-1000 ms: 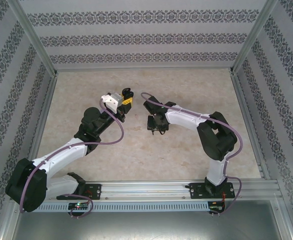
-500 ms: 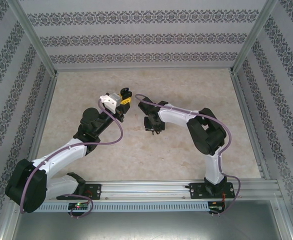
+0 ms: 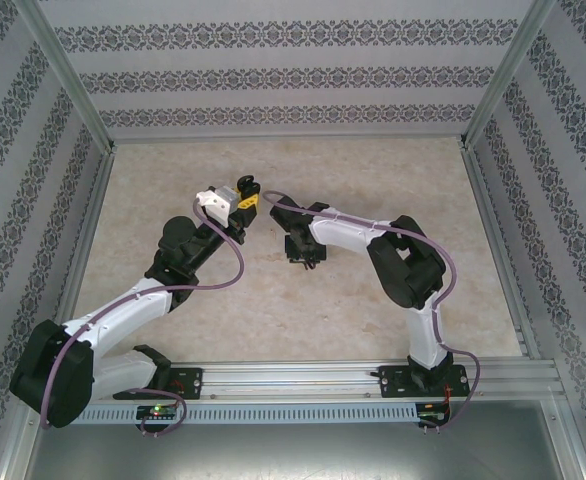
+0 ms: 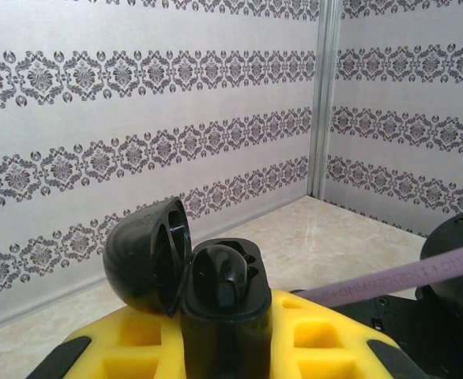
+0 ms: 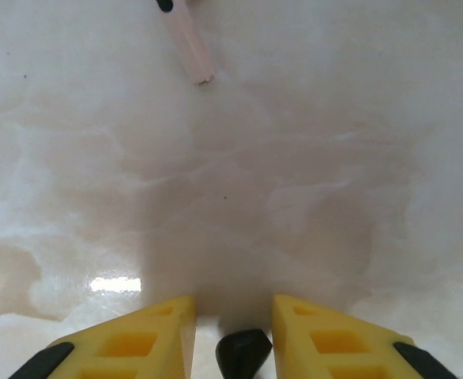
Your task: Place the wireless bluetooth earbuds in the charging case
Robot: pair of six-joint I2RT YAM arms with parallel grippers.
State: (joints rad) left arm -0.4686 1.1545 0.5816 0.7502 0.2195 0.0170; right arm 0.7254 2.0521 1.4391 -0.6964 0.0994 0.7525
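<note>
left gripper (image 4: 227,341) clamps the open round black plastic case (image 4: 216,280)
tiny black earbud (image 5: 243,351) between right gripper (image 5: 233,328) tips, hold unclear; pale pink earbud (image 5: 190,46) at twelve o'clock

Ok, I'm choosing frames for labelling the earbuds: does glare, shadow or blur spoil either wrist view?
Right wrist view: a white glare patch on the table, a broad soft shadow ahead of the right hand, the black earbud between its fingers soft-edged, the pink earbud cropped by the top edge. Left wrist view: even light, the open black charging case sharp with only a faint sheen.
</note>
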